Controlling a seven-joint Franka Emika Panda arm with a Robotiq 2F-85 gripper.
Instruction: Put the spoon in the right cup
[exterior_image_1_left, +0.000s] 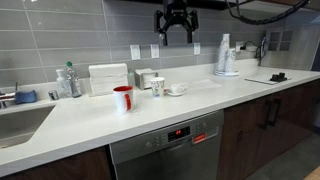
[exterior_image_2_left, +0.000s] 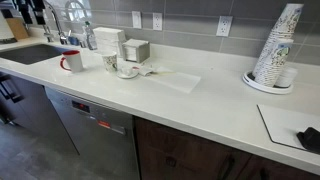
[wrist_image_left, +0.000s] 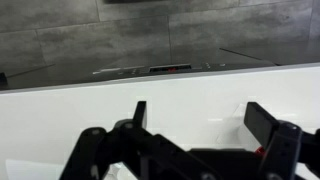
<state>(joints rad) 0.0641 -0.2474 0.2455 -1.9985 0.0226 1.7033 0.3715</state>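
Note:
The small whitish cup (exterior_image_1_left: 157, 86) stands on the white counter (exterior_image_1_left: 200, 105), right of a white cup with a red inside (exterior_image_1_left: 122, 98). Both also show in an exterior view, the whitish cup (exterior_image_2_left: 110, 62) and the cup with the red inside (exterior_image_2_left: 71, 61). A small white item that may be the spoon (exterior_image_1_left: 177, 90) lies just right of the whitish cup, and shows there too (exterior_image_2_left: 129, 71); it is too small to be sure. My gripper (exterior_image_1_left: 175, 22) hangs high above the counter, open and empty. In the wrist view its fingers (wrist_image_left: 200, 110) are spread over bare white counter.
A stack of paper cups (exterior_image_1_left: 224, 55) stands on a round tray at the back (exterior_image_2_left: 273, 52). A white dispenser box (exterior_image_1_left: 108, 78), a bottle (exterior_image_1_left: 68, 80) and a sink (exterior_image_1_left: 20, 122) are at one end. A dark object lies on a board (exterior_image_2_left: 308, 138). A dishwasher (exterior_image_1_left: 166, 148) is below.

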